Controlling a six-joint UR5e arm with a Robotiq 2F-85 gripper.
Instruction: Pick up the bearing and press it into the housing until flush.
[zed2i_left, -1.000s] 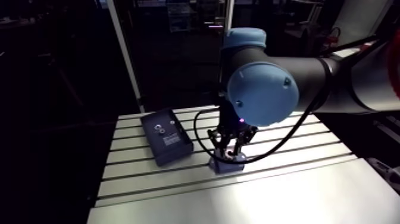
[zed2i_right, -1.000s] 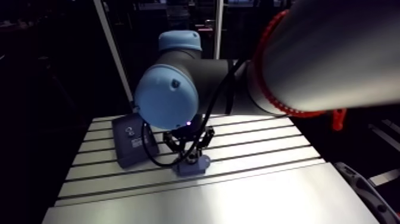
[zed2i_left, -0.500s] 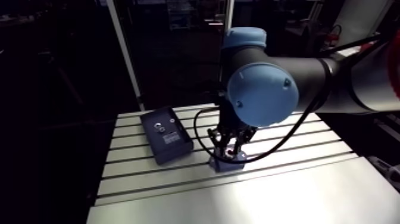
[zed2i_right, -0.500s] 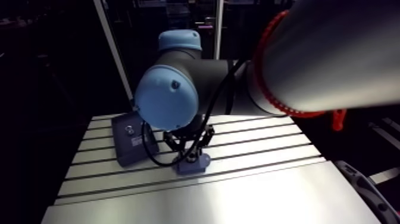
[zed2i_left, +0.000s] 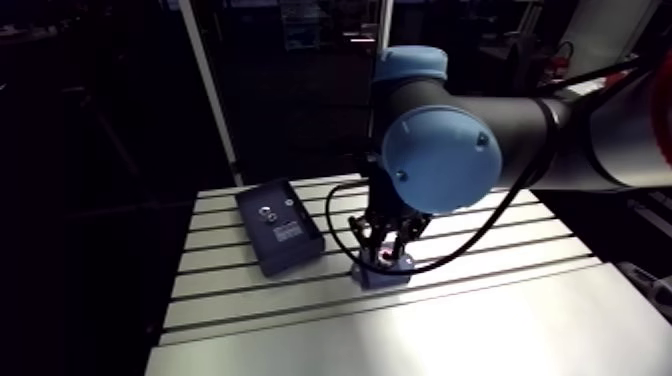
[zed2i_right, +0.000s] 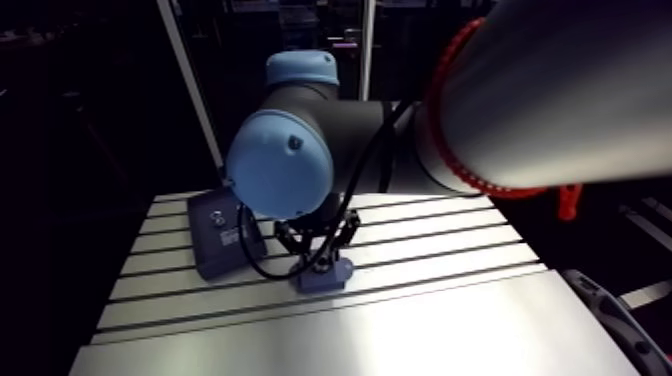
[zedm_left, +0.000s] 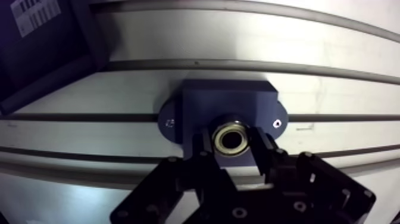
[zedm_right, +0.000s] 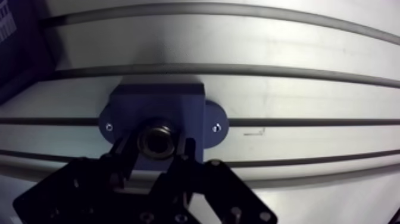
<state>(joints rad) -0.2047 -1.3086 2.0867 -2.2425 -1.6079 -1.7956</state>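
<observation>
Gripper state: the gripper (zedm_left: 232, 146) is pinching the bearing (zedm_left: 232, 137), with one finger bearing on each side of the outer ring.
Bearing position: the bearing is sitting over the middle of the housing (zedm_left: 228, 99), bore facing the wrist camera. The pictures do not show whether it is entering the seat or only resting at its mouth.
Housing position: the housing is lying flat on the table (zedm_left: 238, 42), straddling one of its slots, with a small fastener showing at each flange.
Nearby item: a black box (zed2i_left: 279, 226) is lying beside the housing, apart from it and clear of the fingers.
Step in hand (judged): the pressing stage is starting; flush seating is not confirmed.
Risk 1: the bearing may be going in cocked if it is tilted in the grip, and it would then jam partway.
Risk 2: the fingers are gripping low on the ring, so they may be meeting the housing face before the bearing reaches flush.
Risk 3: the ring may be sliding up between the pads under pressing load, leaving it proud.
Risk 4: an off-centre push may be shifting the housing if its fasteners are not holding it to the table.
</observation>
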